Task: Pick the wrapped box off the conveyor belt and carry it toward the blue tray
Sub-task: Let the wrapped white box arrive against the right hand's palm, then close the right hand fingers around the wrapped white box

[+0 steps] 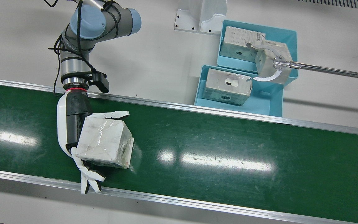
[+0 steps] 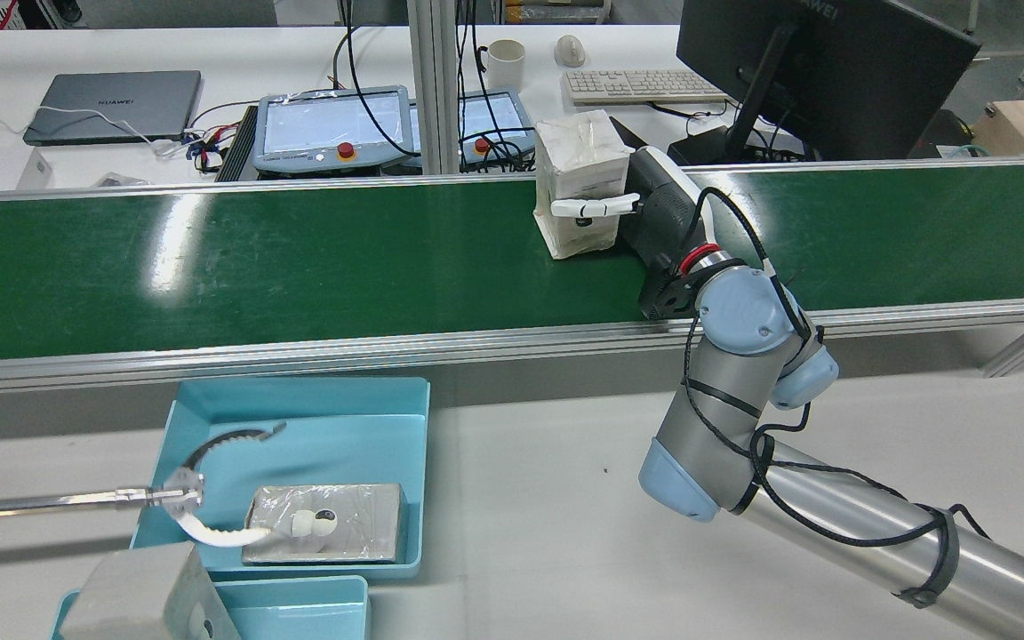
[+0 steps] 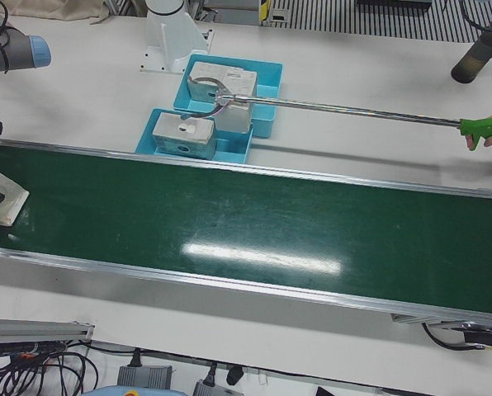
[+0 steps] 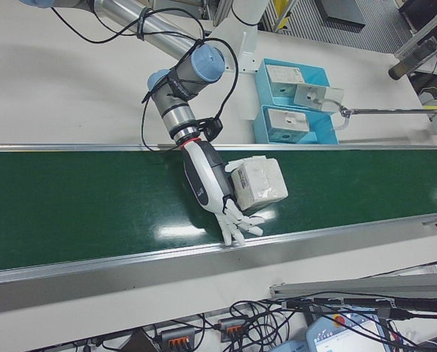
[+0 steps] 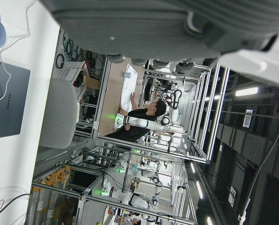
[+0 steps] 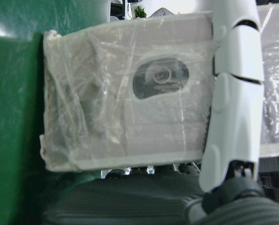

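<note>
Right hand [image 1: 73, 124] at wrapped box [image 1: 104, 141], fingers [image 1: 112, 114] still open, not yet gripping. Box against palm, on green belt [image 1: 228, 149]. Looks like grasping step. Next: grip box, carry it to blue tray [image 1: 275, 105], keep tight hold.

The front view sits overhead looking almost straight down on the conveyor belt [image 1: 216, 149] and the blue trays [image 1: 287, 40], while the rear view looks from high behind the arm, forward across the same belt [image 2: 299, 267] toward the desks. The left-front and right-front views are angled shots from the operators' side, each covering one half of the belt and both catching the trays. The right hand view is jammed right up against the wrapped box [image 6: 144, 93], and the left hand view lies sideways, staring off into the lab.
</note>
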`<state>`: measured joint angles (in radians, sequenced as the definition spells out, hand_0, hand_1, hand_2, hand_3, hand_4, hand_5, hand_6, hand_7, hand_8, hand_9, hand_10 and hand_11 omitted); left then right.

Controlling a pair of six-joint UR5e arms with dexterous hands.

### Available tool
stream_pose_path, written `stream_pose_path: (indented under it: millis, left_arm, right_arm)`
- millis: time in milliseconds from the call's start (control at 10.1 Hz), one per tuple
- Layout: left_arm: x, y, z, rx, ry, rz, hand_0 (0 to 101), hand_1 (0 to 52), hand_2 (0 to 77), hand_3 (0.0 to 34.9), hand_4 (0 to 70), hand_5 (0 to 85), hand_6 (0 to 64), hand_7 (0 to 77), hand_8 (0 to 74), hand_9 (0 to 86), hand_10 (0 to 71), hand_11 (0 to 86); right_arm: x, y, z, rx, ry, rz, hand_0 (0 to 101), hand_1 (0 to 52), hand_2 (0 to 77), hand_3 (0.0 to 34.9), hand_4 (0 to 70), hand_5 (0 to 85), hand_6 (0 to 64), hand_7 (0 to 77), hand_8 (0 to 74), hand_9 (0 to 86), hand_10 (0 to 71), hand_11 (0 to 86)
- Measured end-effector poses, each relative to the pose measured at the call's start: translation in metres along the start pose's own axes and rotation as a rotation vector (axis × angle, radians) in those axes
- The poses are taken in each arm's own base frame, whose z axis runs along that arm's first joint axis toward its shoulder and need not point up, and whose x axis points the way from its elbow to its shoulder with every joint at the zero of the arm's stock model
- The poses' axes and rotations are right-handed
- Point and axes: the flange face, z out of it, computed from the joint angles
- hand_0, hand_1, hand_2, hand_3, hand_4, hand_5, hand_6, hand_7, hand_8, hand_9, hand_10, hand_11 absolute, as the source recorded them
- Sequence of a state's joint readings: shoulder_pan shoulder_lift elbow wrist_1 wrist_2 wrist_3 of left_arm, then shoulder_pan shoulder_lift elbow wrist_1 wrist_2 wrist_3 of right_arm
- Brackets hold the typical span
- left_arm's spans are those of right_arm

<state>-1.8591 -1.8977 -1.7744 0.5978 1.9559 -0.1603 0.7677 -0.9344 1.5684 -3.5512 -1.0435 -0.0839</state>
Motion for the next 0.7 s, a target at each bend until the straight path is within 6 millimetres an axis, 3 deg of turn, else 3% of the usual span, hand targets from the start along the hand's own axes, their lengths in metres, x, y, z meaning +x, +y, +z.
stream_pose_path:
  millis: [99, 199, 298, 397, 496, 695]
  left_arm:
    - [0.000, 0.000, 0.000, 0.000, 0.000, 0.000, 0, 0.0, 1.1, 0.0, 0.0, 1.1, 0.5, 0.5, 0.5, 0.0, 0.0, 0.5]
    - [0.000, 0.000, 0.000, 0.000, 0.000, 0.000, 0, 0.0, 1.1, 0.0, 0.0, 1.1, 0.5, 0.5, 0.5, 0.5, 0.5, 0.5]
    - [0.000, 0.000, 0.000, 0.000, 0.000, 0.000, 0, 0.0, 1.1, 0.0, 0.0, 1.1, 0.5, 0.5, 0.5, 0.5, 0.5, 0.5]
    - [0.000, 0.000, 0.000, 0.000, 0.000, 0.000, 0, 0.0, 1.1, 0.0, 0.0, 1.1, 0.5, 0.5, 0.5, 0.5, 0.5, 0.5]
    - [0.000, 0.000, 0.000, 0.000, 0.000, 0.000, 0, 0.0, 0.5, 0.0, 0.0, 1.1, 0.5, 0.5, 0.5, 0.5, 0.5, 0.5]
    - [0.000, 0.000, 0.000, 0.000, 0.000, 0.000, 0, 0.0, 0.5, 0.0, 0.0, 1.1, 0.5, 0.5, 0.5, 0.5, 0.5, 0.5]
  right_arm:
    - [-0.002, 0.002, 0.001, -0.001, -0.003, 0.000, 48, 7.6, 22.9, 0.0, 18.5, 44.7, 24.0, 33.8, 22.9, 24.5, 10.9, 1.1]
    - [-0.004, 0.005, 0.002, 0.000, -0.006, -0.002, 49, 4.9, 26.7, 0.0, 19.1, 48.0, 27.3, 36.0, 22.9, 24.5, 10.9, 1.1]
    - [-0.008, 0.011, 0.004, 0.005, -0.010, -0.006, 49, 4.9, 26.7, 0.0, 19.1, 48.0, 27.3, 36.0, 31.6, 32.7, 21.3, 9.8]
    - [-0.012, 0.025, 0.007, 0.006, -0.014, -0.009, 49, 4.9, 26.7, 0.0, 19.1, 48.0, 27.3, 36.0, 31.6, 32.7, 21.3, 9.8]
    - [-0.014, 0.045, 0.010, -0.007, -0.015, -0.004, 45, 4.4, 28.4, 0.0, 19.1, 49.6, 31.1, 37.6, 42.0, 39.3, 37.6, 27.3]
    - [-0.019, 0.103, 0.010, -0.065, -0.016, -0.002, 43, 2.7, 28.9, 0.0, 19.1, 49.6, 33.8, 38.7, 47.5, 42.0, 48.5, 37.6]
